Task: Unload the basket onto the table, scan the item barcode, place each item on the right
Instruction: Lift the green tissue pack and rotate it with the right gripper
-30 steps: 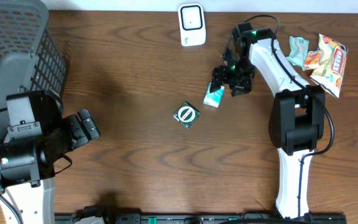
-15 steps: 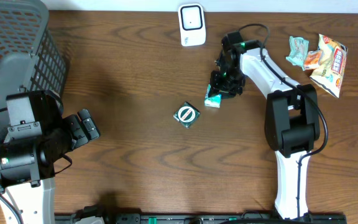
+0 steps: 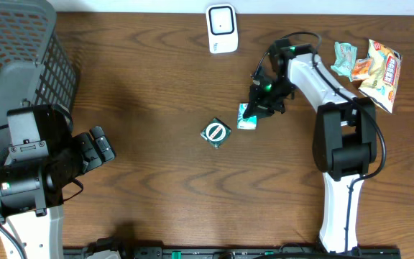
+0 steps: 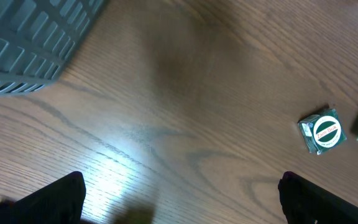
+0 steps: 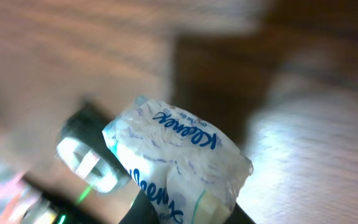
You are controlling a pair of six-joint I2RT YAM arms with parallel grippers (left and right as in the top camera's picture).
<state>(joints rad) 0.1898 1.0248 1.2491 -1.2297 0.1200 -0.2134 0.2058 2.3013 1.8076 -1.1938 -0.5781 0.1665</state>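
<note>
Overhead view of a wooden worktop [image 3: 157,86] with a white barcode scanner [image 3: 222,29] standing at its far edge. The right claw [image 3: 256,106] is closing on a Kleenex tissue pack [image 3: 246,119], which is sitting toward the robot from the scanner and slightly to its right, well apart from it. In the right wrist view the pack [image 5: 173,155] is in the lower middle of the frame, pinched against a dark finger at the bottom.

The grasp appears to be made. The carry to the scanner and the scan itself are not yet done.

The left claw [image 4: 182,202] is hanging wide open and empty, far to the left of the scanner and nearer the robot.

A small green packet with a round label [image 3: 215,133] is lying just left of the tissue pack. Snack packets [image 3: 379,65] are lying far to the right of the scanner, and a grey basket [image 3: 20,57] is standing far to its left.

No barcode is showing on the pack in any view. Whether the pack is lifting off the wood is unclear. The right wrist view is blurring badly, and a pale ring with a green light at its lower left cannot be identified.
</note>
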